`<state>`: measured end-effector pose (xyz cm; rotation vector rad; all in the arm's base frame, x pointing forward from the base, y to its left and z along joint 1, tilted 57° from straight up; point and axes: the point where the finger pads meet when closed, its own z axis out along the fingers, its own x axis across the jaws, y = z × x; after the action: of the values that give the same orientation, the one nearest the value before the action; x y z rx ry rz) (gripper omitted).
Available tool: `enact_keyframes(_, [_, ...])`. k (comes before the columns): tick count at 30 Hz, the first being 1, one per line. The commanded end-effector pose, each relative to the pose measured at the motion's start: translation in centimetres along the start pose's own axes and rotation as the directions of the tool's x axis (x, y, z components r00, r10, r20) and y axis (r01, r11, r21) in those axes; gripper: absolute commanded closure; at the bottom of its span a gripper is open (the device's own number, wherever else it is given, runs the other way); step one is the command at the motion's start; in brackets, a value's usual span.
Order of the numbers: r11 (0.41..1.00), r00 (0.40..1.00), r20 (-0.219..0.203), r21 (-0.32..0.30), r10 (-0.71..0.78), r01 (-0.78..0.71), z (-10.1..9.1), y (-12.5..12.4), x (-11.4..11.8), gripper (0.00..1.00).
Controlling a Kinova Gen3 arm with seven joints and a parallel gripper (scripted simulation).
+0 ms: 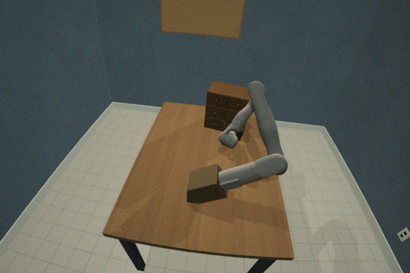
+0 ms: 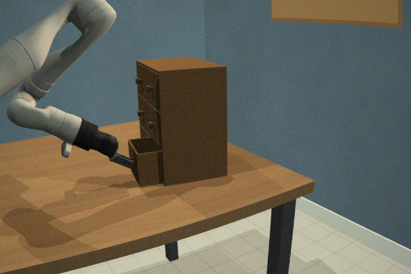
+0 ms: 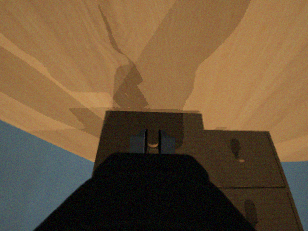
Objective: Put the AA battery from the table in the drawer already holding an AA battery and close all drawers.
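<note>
Wrist view: the open drawer's (image 1: 227,121) (image 2: 148,168) (image 3: 117,129) knob (image 3: 153,145) sits between the gripper's (image 2: 131,165) (image 3: 153,135) fingertips.
</note>
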<state>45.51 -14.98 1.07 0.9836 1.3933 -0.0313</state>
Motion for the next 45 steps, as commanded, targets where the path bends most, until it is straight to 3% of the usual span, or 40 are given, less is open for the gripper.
enact_keyframes(1, [1.0, 1.0, 0.0, -0.002, 0.001, -0.001, 0.0, 0.1, 0.0, 0.63])
enact_keyframes(45, [1.0, 1.0, 0.0, -0.002, 0.001, -0.001, 1.3, 0.8, 0.0, 0.63])
